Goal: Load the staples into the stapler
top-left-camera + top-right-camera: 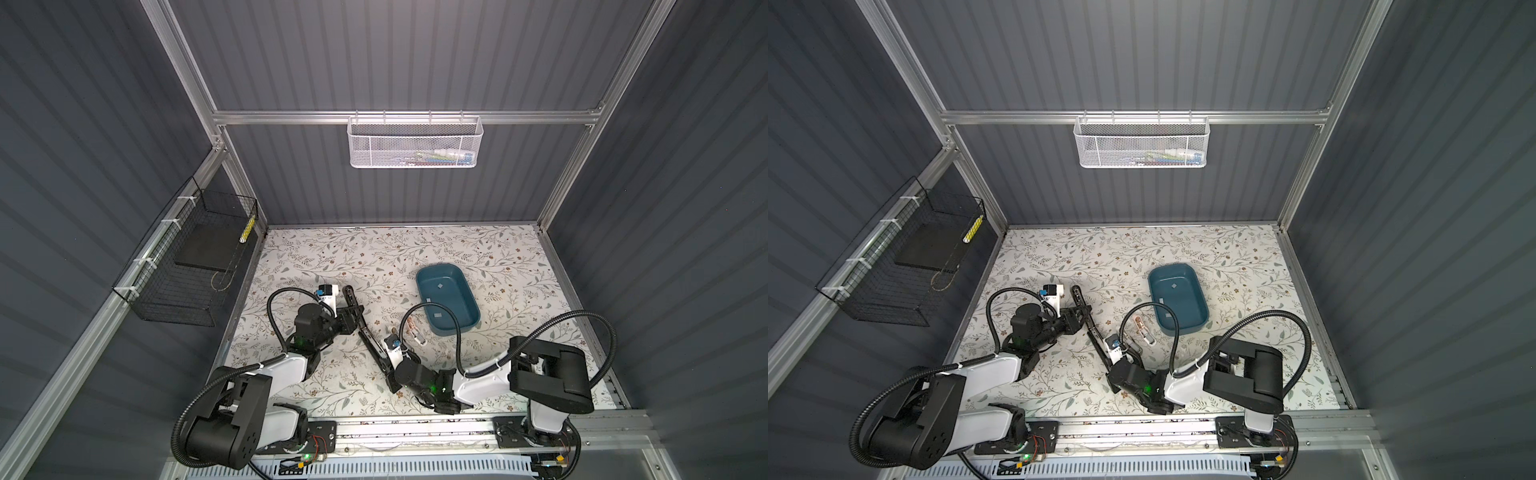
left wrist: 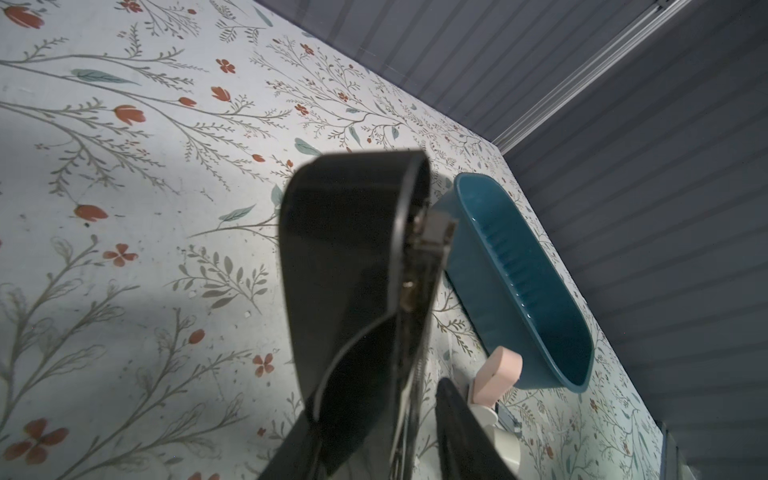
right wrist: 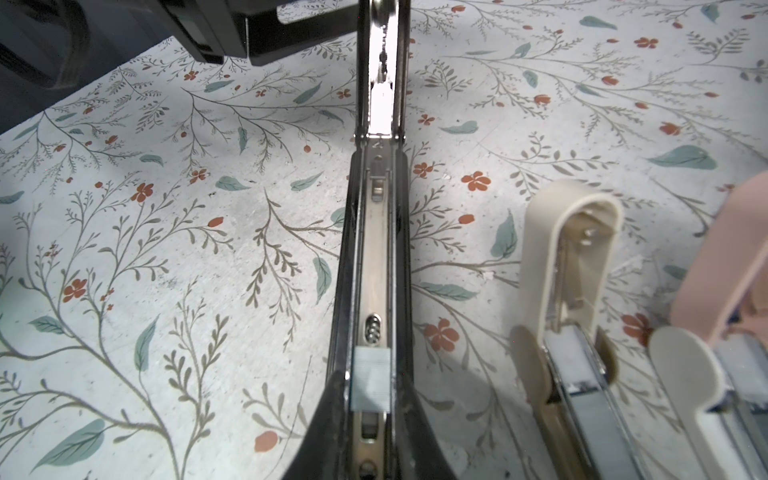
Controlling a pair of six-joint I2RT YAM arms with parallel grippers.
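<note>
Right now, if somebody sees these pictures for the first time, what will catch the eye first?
First, the black stapler, lying open in the middle of the floral table, with a silver staple strip in its channel between the jaws of the right gripper. Next, the blue tray farther back on the right, holding loose strips, and a cream stapler and a pink stapler beside the black one.

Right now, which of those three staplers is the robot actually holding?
The black stapler: the right tool is clamped on its base, one finger on either side of the open channel. The cream stapler and pink stapler lie free beside it.
</note>
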